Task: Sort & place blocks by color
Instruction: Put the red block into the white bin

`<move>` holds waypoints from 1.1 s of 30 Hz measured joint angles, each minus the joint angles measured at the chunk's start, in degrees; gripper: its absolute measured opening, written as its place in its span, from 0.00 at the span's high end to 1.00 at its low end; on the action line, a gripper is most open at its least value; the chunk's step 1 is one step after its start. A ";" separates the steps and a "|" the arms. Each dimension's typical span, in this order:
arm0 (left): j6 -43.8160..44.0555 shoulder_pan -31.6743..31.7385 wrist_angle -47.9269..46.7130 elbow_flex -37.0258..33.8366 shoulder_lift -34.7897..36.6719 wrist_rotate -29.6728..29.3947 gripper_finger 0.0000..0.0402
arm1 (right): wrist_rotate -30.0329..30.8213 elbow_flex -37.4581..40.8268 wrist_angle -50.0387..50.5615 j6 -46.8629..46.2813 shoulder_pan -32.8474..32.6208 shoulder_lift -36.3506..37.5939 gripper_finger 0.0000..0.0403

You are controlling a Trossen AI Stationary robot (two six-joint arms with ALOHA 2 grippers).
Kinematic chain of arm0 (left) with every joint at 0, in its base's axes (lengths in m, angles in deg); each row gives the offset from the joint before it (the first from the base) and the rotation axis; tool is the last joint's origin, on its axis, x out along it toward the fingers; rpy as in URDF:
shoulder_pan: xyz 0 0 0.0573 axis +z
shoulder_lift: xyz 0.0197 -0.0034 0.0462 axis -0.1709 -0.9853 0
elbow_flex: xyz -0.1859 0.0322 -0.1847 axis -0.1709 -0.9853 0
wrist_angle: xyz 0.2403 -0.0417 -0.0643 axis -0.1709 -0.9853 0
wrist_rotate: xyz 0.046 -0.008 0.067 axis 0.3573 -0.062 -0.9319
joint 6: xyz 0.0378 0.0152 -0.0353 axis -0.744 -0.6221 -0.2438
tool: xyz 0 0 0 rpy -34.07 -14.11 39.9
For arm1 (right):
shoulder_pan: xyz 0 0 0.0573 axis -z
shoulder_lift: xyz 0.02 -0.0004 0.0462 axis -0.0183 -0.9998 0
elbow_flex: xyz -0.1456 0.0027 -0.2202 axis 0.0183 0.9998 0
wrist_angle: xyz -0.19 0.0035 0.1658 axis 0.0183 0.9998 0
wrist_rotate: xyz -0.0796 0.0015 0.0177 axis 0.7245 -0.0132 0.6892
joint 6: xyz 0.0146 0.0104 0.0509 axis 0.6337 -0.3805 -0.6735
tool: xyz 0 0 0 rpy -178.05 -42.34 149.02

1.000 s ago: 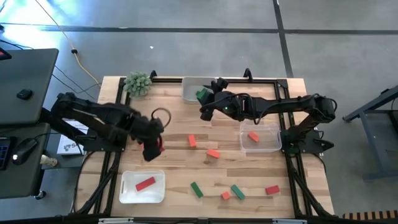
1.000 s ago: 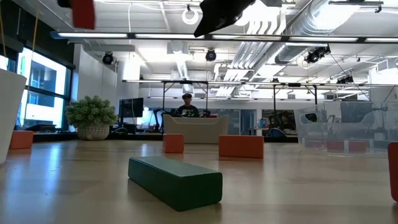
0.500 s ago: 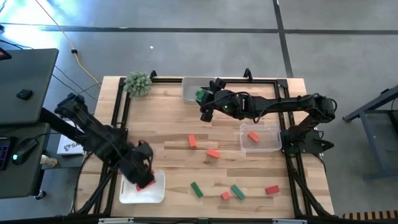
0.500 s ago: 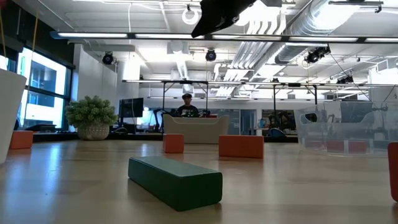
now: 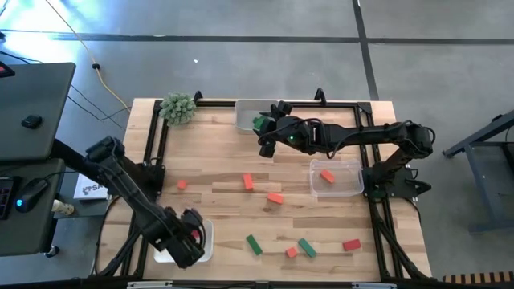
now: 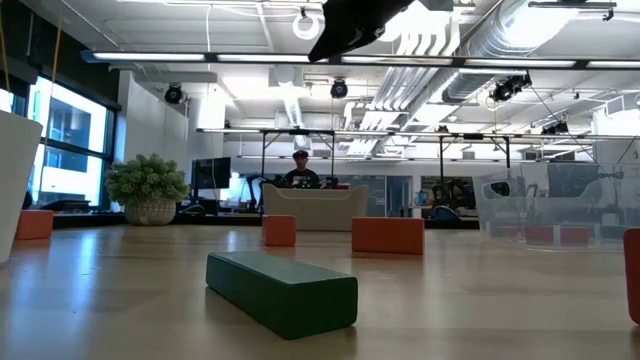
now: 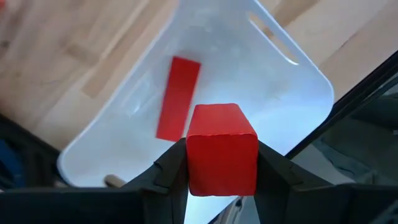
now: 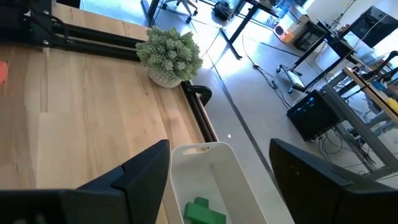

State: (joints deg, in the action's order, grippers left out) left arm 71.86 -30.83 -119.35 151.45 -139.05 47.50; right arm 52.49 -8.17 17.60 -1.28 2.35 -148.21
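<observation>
We see a grey concrete floor (image 5: 241, 64), bright ceiling strip lights (image 6: 300, 57), exposed silver ducts (image 6: 500, 40), and large windows (image 6: 70, 140).

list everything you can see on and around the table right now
white tray: one, front left; holds one red block
loose blocks: seven on the wood; red, coral, green
clear tray: one, right; one coral block inside
grey tray: one, back; green block inside
plant ball: one, green, back left corner
person: one, in the room behind
left gripper: over white tray, shut on a red cube
right gripper: open, by grey tray
</observation>
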 joint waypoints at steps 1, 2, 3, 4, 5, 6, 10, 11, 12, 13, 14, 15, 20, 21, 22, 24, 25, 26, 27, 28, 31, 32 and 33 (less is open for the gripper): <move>0.00 -0.01 0.71 0.00 -0.80 0.04 0.72 | 0.01 0.00 0.12 -0.11 0.00 0.00 0.34; 0.00 -0.01 1.48 0.02 -1.66 0.02 0.72 | -0.01 0.00 0.29 -0.13 0.00 0.00 0.34; 0.00 -0.01 2.05 0.02 -2.59 0.02 0.72 | -0.01 0.00 0.51 -0.10 0.00 0.00 0.34; 0.00 -0.01 2.32 0.00 -3.43 0.02 0.72 | -0.01 0.00 0.66 -0.08 0.00 -0.02 0.34; 0.00 -0.01 2.51 0.00 -4.15 0.02 0.72 | 0.01 0.00 1.00 -0.12 0.00 -0.02 0.34; 0.00 -0.01 2.88 0.00 -4.79 0.02 0.72 | -0.01 0.00 1.41 -0.19 0.00 -0.02 0.34; 0.00 0.11 3.66 0.00 -7.29 0.03 0.72 | -0.03 0.00 3.37 -1.93 0.00 -0.02 0.34; 0.00 0.14 3.76 0.00 -7.76 0.04 0.72 | -0.04 0.00 4.07 -2.57 0.00 -0.02 0.34; 0.00 0.14 3.80 0.00 -8.04 0.04 0.72 | -0.03 0.00 4.55 -2.77 0.00 -0.02 0.34; 0.00 0.14 3.86 0.00 -8.30 0.04 0.72 | -0.04 0.00 5.11 -2.94 0.00 -0.02 0.34; 0.00 0.22 4.16 0.00 -8.60 0.06 0.72 | -0.03 0.00 5.52 -2.93 0.00 -0.02 0.34; 0.00 0.37 4.66 0.01 -8.97 0.10 0.72 | -0.03 0.00 5.95 -2.94 0.00 -0.02 0.34; -1.35 0.55 6.67 0.03 -10.47 0.99 0.72 | -0.04 0.00 6.95 -2.94 0.00 -0.02 0.34; -2.02 0.55 6.71 0.02 -11.02 1.17 0.72 | -0.05 0.00 7.02 -2.94 0.00 -0.02 0.34; -2.49 0.61 6.72 0.02 -11.49 1.33 0.72 | -0.03 0.00 7.05 -2.94 0.00 -0.02 0.34; -2.92 0.80 6.83 0.02 -12.19 1.76 0.72 | -0.03 0.00 7.48 -2.94 0.00 -0.02 0.34; -3.10 0.86 6.81 0.02 -12.44 1.79 0.72 | -0.06 0.00 7.53 -2.94 0.00 -0.02 0.34; -3.14 0.94 6.89 0.02 -12.49 1.77 0.72 | -0.03 0.00 7.55 -2.94 0.00 -0.02 0.34; -3.14 1.12 7.04 0.02 -12.49 1.76 0.72 | -0.03 0.00 7.70 -2.90 0.00 -0.02 0.34; -3.08 1.30 7.06 0.02 -12.49 1.72 0.72 | -0.03 0.00 7.87 -2.71 0.00 -0.02 0.34; -3.08 1.79 6.57 0.02 -12.54 1.72 0.71 | -0.03 0.00 7.80 -2.68 0.00 -0.02 0.34; -3.29 2.03 6.57 0.02 -12.55 1.66 0.71 | -0.03 0.00 7.81 -2.66 0.00 -0.02 0.34; -3.49 2.22 6.42 0.02 -12.56 1.64 0.69 | -0.03 0.00 7.83 -2.66 0.00 -0.02 0.34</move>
State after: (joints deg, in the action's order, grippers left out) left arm 68.36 -28.61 -112.94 151.47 -151.61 49.14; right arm 52.45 -8.17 25.42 -3.94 2.35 -148.23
